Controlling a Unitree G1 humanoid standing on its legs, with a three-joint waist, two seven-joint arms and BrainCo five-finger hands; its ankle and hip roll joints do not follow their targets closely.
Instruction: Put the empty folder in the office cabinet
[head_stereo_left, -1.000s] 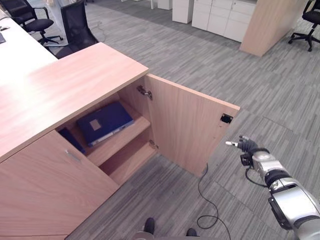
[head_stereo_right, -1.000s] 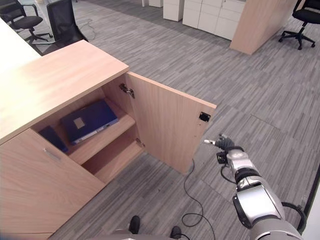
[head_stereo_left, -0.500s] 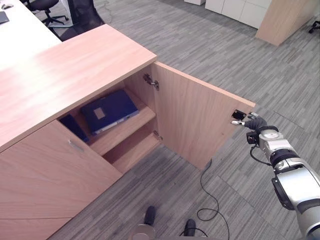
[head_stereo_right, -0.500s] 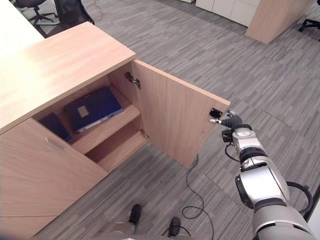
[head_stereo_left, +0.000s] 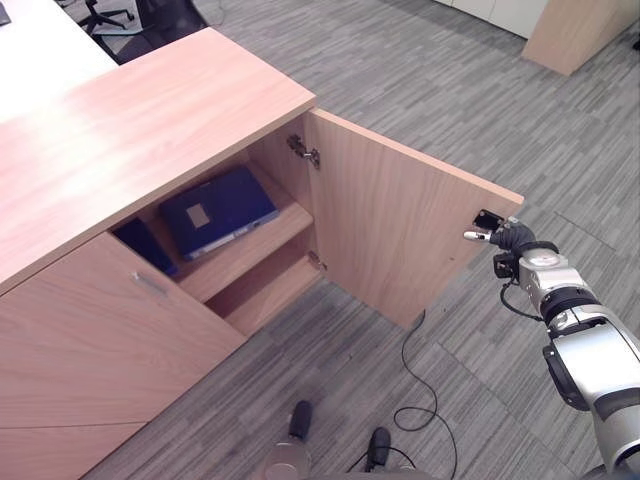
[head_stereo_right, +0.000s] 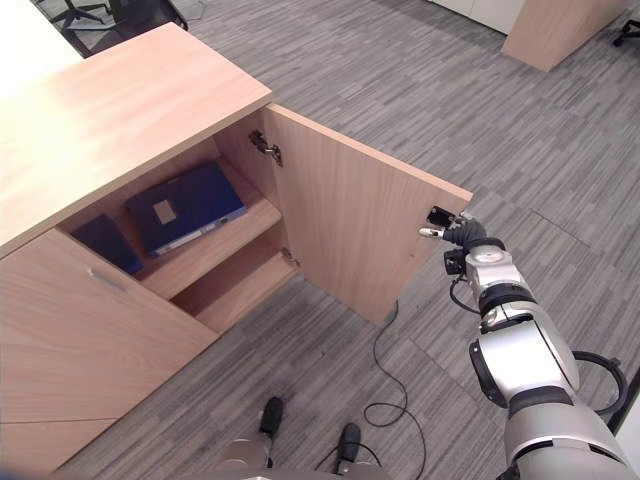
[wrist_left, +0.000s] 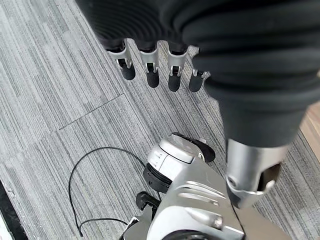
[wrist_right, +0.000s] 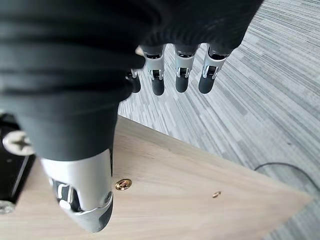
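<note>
A blue folder (head_stereo_left: 218, 210) lies flat on the upper shelf inside the open wooden cabinet (head_stereo_left: 130, 130). The cabinet door (head_stereo_left: 390, 225) stands swung wide. My right hand (head_stereo_left: 510, 240) is at the door's free edge, beside the black latch (head_stereo_left: 488, 219). In the right wrist view its fingers (wrist_right: 181, 75) are straight, and the thumb (wrist_right: 80, 190) lies over the door's inner face (wrist_right: 200, 175), holding nothing. My left hand (wrist_left: 150, 65) hangs over the grey floor, fingers relaxed and empty.
A second dark blue folder (head_stereo_left: 145, 246) stands deeper on the same shelf, to the left. The cabinet's left door (head_stereo_left: 100, 370) is closed. The lower shelf (head_stereo_left: 265, 295) is bare. A white desk (head_stereo_left: 40, 50) and a black chair (head_stereo_left: 150, 15) stand behind the cabinet.
My right hand has moved mostly sideways, from just off the door's free edge to the latch. The camera has shifted too. The folder has stayed on the shelf.
</note>
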